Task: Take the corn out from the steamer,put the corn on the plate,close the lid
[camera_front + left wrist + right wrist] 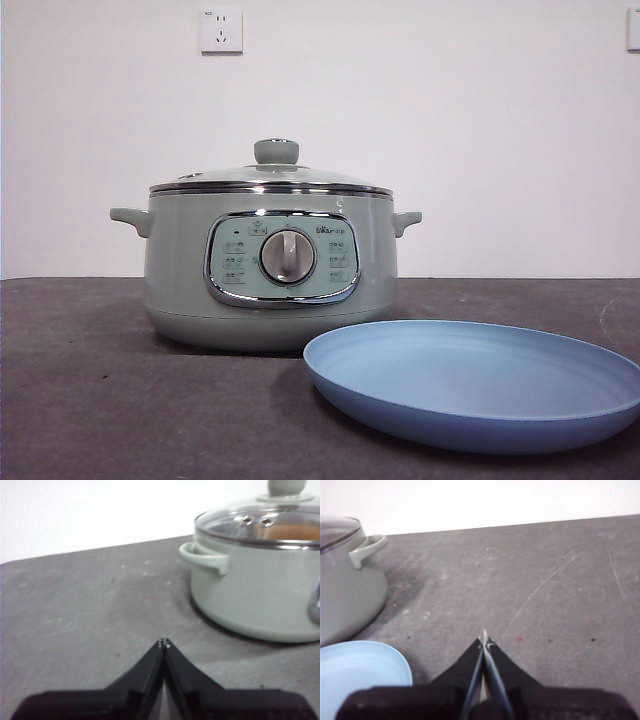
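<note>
A: What could go wrong from here?

B: The lid point(270, 178) sits closed on the steamer point(268, 270), so it has to come off first. Its knob point(276, 151) is small and rounded; I'd judge a pincer closing off-centre could slip off it, or tilt the glass against the rim.

A: And the corn?

B: It isn't plainly visible. Through the glass in the left wrist view there's an orange-brown blur inside the steamer, which may be the corn point(295, 531), but I can't be sure. If it lies low in the pot, the reach is deep and a rounded cob could roll out of the jaws.

A: Anything about the plate?

B: The plate point(480, 385) lies on the surface point(90, 400) just in front of the steamer, toward its dial-right side, and it holds nothing. It's near enough that a lifted lid or a descending arm could knock its rim.

A: Where are the arms?

B: Both wait off to the steamer's sides. The left pincer point(163, 642) is clenched on nothing, jaw tips touching, near one side handle. The right pincer point(484, 639) is likewise clenched and carrying nothing, beside the plate.

A: Counts?

B: One steamer, one lid with one knob, two side handles, one dial point(288, 256), one plate, two pincers, perhaps one cob. One wall socket point(221, 30) above the steamer.
</note>
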Controlling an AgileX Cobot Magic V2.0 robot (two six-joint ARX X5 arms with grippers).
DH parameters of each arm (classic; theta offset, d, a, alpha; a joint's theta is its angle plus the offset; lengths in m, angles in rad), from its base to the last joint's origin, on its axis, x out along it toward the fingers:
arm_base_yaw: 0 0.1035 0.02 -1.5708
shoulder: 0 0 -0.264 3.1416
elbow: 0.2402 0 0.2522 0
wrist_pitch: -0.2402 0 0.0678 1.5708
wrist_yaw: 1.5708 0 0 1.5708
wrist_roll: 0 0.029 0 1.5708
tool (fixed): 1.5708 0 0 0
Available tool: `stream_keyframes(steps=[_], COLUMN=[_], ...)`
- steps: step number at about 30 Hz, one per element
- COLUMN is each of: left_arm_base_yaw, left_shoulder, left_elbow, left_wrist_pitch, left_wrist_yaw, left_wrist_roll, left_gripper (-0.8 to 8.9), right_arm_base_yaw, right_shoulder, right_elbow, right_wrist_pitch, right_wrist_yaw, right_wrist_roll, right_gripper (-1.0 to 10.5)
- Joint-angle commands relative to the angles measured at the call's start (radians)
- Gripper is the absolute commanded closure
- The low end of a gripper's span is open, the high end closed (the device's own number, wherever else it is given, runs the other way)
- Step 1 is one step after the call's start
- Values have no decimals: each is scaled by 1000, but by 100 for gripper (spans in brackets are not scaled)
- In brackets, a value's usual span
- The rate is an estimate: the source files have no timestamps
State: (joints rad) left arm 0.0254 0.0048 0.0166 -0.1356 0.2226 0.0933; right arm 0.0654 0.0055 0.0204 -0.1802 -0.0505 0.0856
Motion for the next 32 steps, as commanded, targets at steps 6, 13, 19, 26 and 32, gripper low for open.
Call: stream_keyframes(steps=[6, 13, 19, 26, 32], left_arm_base_yaw=[2, 2, 2, 2, 2], left_shoulder=[-3, 8, 69, 224, 381], left_elbow=[15, 121, 241, 435, 602], left_wrist_pitch=[49, 26, 1, -109, -205], left_wrist_yaw=[45, 48, 78, 227, 378], left_wrist_roll=[-249, -367, -381, -371, -319], left_gripper=[820, 820, 820, 820, 820], right_arm_base_yaw=[1, 2, 2, 2, 2], right_shoulder=[1, 29, 137, 352, 539], right_elbow=[23, 119, 235, 452, 669], right_wrist_pitch=[8, 8, 0, -97, -257], right_wrist_yaw=[-29, -55, -164, -285, -469], right_wrist_roll=[282, 360, 359, 287, 143], right_gripper=[957, 957, 957, 957, 958])
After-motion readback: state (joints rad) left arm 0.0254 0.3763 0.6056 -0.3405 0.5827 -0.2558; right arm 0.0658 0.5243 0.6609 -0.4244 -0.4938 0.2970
